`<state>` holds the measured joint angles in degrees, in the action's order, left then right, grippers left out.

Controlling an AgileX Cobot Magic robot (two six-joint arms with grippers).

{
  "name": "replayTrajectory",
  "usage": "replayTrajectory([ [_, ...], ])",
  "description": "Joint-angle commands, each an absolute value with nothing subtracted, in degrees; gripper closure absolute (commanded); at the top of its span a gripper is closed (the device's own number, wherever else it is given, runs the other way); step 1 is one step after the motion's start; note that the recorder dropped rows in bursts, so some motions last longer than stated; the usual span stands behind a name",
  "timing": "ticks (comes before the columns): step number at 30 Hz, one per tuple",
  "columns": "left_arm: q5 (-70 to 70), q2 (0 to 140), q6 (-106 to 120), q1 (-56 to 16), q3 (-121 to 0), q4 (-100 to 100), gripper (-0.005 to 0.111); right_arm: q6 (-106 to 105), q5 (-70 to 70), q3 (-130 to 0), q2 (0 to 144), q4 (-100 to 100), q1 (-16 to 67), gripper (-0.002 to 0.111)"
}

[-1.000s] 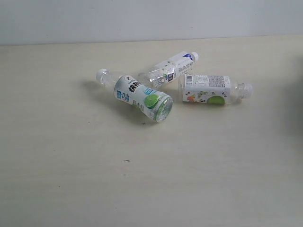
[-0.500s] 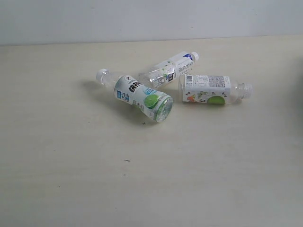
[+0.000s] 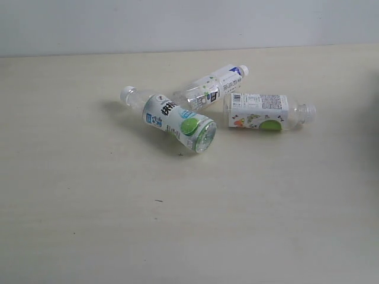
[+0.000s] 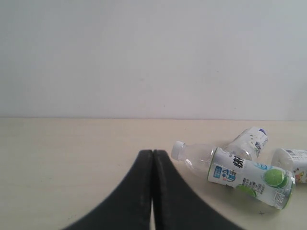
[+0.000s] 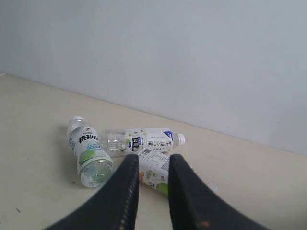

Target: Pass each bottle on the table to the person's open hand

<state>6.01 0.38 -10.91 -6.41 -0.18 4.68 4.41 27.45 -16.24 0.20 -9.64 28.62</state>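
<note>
The lime-label bottle (image 3: 176, 122) lay against the blue-marked bottle (image 3: 214, 86), with the green-patch bottle (image 3: 260, 111) just beside them, leaving only narrow gaps within the cluster. Bare table (image 3: 189, 231) spread wide on the near, left and right sides.

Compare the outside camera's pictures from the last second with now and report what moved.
Nothing has visibly changed. All three bottles lie on their sides on the table exactly where they were: the left bottle with the lime on its label, the back bottle angled behind it, and the right bottle with its cap pointing right. None was picked up or let go.
</note>
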Motion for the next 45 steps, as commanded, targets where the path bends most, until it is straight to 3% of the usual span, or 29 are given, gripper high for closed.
replayTrajectory([
  [1, 5.66, 0.0, -10.91, -6.3, 0.0, 4.81, 0.106, 4.23, 27.26, -15.94, 0.0, -9.51, 28.7, 0.085],
  [6, 5.66, 0.0, -10.91, -6.3, 0.0, 4.81, 0.106, 4.23, 22.89, -15.94, 0.0, -9.51, 28.7, 0.085],
  [22, 5.66, 0.0, -10.91, -6.3, 0.0, 4.81, 0.106, 4.25, 26.55, -15.85, 0.0, -10.08, 28.7, 0.085],
  [26, 5.66, 0.0, -10.91, -6.3, 0.0, 4.81, 0.106, 4.39, 13.53, -15.85, 0.0, -14.19, 28.7, 0.086],
  [28, 5.66, 0.0, -10.91, -6.3, 0.0, 4.81, 0.106, 4.5, 6.53, -15.85, 0.0, -14.19, 28.7, 0.097],
  [29, 5.66, 0.0, -10.91, -6.3, 0.0, 4.81, 0.106, 4.5, 7.06, -15.97, 3.16, -14.19, 28.7, 0.109],
  [34, 5.66, 0.0, -10.91, -6.3, 0.0, 4.81, 0.106, 8.99, 16.67, -24.46, 22.86, -16.93, 28.7, 0.108],
  [40, 5.66, 0.0, -10.91, -6.3, 0.0, 4.81, 0.106, 5.86, 48.5, -54.36, 55.61, -19.05, 28.7, 0.108],
  [45, 5.66, 0.0, -10.91, -6.3, 0.0, 4.81, 0.106, -8.55, 59.32, -69.81, 74.53, -11.52, 28.7, 0.108],
])
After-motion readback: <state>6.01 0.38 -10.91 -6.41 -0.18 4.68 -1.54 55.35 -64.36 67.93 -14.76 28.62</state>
